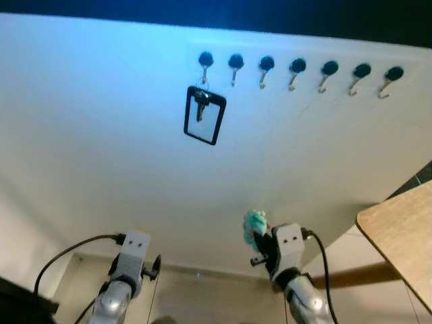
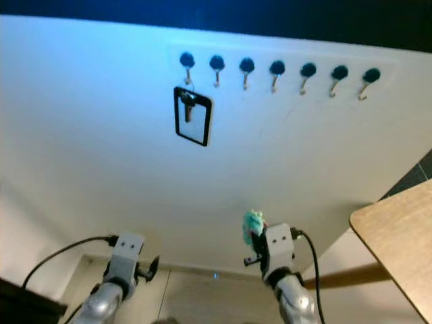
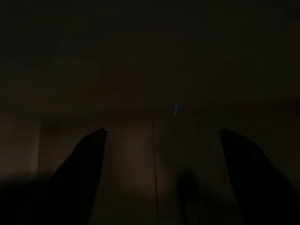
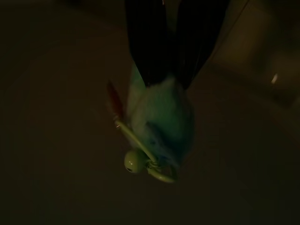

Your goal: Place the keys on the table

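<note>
- Nearest, at about 7 o'clock in the head views, the left gripper (image 1: 154, 265) hangs low on its silver arm; in its dark wrist view the two black fingers (image 3: 79, 173) stand wide apart with bare floor between them.
- At about 5 o'clock, the right gripper (image 1: 257, 237) is raised in front of the wall, its fingers closed on the keys (image 1: 254, 226), which show as a fluffy teal keychain poking up above the wrist.
- In the right wrist view the two black fingers (image 4: 147, 42) pinch the teal pompom (image 4: 161, 117) from either side; a pale green ring and small round bead (image 4: 132, 161) dangle from it, with a reddish tag beside them.
- At about 3 o'clock, the light wooden table (image 1: 403, 236) juts in from the edge, its rounded corner near the right arm but apart from it.
- Farthest, at 12 o'clock, a row of seven black-knobbed hooks (image 1: 298, 67) runs along the white wall (image 1: 101, 135).
- From the leftmost hook (image 1: 206, 61) hangs another key with a black rectangular frame (image 1: 204, 115), tilted slightly.
</note>
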{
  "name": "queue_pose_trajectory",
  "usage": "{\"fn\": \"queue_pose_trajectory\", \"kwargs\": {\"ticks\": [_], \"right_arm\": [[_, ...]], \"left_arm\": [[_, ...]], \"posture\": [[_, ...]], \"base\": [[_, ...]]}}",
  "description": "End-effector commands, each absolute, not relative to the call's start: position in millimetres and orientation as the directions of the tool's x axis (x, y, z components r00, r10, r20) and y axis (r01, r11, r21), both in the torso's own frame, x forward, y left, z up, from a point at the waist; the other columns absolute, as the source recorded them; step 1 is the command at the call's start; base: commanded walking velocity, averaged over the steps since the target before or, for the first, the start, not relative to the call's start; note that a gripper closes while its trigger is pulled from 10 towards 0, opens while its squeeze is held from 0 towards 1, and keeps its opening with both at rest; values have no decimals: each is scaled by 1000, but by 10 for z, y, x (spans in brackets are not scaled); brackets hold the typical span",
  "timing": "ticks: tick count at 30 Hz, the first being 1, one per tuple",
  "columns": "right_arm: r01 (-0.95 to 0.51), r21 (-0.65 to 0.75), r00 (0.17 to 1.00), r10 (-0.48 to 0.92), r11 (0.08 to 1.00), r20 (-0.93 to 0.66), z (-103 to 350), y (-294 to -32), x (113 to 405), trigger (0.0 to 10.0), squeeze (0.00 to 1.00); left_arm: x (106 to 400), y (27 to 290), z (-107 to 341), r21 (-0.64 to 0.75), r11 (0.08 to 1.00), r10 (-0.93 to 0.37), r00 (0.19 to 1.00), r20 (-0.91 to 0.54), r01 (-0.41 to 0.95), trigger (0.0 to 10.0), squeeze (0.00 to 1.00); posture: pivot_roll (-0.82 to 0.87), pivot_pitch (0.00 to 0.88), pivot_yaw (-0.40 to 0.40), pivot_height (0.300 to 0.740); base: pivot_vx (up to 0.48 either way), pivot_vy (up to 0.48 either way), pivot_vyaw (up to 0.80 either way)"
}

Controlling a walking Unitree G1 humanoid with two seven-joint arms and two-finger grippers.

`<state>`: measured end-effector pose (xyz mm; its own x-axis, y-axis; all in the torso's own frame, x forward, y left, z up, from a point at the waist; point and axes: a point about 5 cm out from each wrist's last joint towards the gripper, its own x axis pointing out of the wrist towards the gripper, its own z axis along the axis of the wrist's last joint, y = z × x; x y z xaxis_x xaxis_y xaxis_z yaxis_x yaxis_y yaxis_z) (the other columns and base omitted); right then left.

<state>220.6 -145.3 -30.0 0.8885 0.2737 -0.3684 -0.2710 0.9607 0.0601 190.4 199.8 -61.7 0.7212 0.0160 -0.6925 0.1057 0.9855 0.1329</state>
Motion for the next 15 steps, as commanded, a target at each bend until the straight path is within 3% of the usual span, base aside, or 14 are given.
{"fn": "queue_pose_trajectory", "kwargs": {"ticks": [1, 2, 3, 4, 7, 9, 15], "right_arm": [[-253, 50, 835, 244, 966, -494, -497, -1487, 2058, 0, 0], [-223, 41, 812, 209, 974, -545, -567, -1518, 2007, 2431, 0], [-201, 37, 797, 185, 979, -575, -608, -1539, 1975, 2431, 0], [-160, 36, 786, 150, 986, -599, -647, -1582, 1941, 10000, 0], [-86, 32, 782, 87, 996, -617, -684, -1663, 1894, 10000, 0], [20, 58, 770, 22, 998, -638, -728, -1762, 1828, 10000, 0], [72, 118, 711, 32, 990, -702, -814, -1790, 1733, 10000, 0]], "left_arm": [[1751, 2000, -744, 94, 994, 38, 657, -753, 51, 10000, 0], [1742, 2006, -755, 78, 997, 54, 653, -756, 8, 10000, 0], [1742, 2010, -758, 67, 998, 65, 652, -755, -21, 10000, 0], [1758, 2006, -759, 56, 998, 62, 653, -754, -31, 10000, 0], [1791, 1970, -759, 32, 999, 20, 653, -757, 6, 10000, 0], [1815, 1860, -775, 34, 983, -90, 626, -775, 183, 10000, 0], [1762, 1897, -827, 57, 989, -35, 603, -797, 133, 10000, 0]], "posture": [[85, 20, -53, 740], [85, 20, -53, 740], [85, 20, -53, 740], [87, 23, -50, 740], [91, 23, -49, 740], [96, 21, -48, 740], [89, 19, -45, 740]], "base": [[0, 0, 0], [0, 0, 0], [0, 0, 0], [0, 0, 0], [0, 0, 0], [0, 0, 0], [0, 0, 0]]}}
